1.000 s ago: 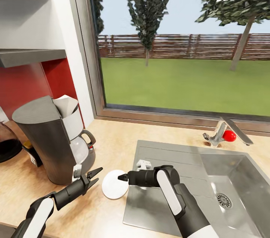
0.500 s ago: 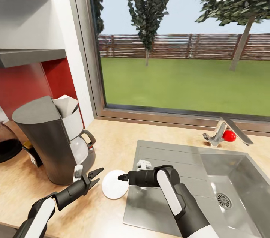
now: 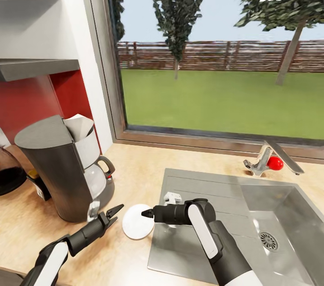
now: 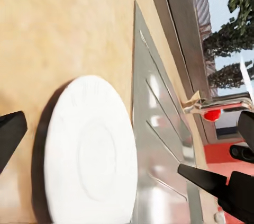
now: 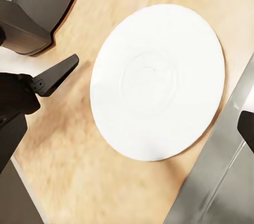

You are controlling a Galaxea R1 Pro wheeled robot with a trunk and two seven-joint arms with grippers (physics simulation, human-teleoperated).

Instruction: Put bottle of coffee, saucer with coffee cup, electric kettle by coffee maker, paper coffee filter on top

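Observation:
The white saucer [image 3: 136, 223] lies flat on the kitchen countertop [image 3: 135, 164], just right of the coffee maker [image 3: 49, 169]. A paper coffee filter [image 3: 81, 126] rests on the machine's top. My left gripper [image 3: 111, 215] is open, low over the wood and a little left of the saucer [image 4: 90, 150]. My right gripper [image 3: 146, 212] points at the saucer [image 5: 159, 81] from its right side, open, with one fingertip [image 5: 247, 128] at the picture's edge. Behind the machine I see the bottle of coffee [image 3: 38, 184] and part of the electric kettle [image 3: 6, 173].
The steel sink [image 3: 279, 223] and its drainboard take up the right half, with a tap [image 3: 265, 160] and a red ball [image 3: 275, 163] behind. A small pale camera sits on my right arm's wrist. The grey kitchen shelf [image 3: 36, 67] hangs above.
My left arm has moved only slightly, its gripper still open. The right arm and the saucer have not moved.

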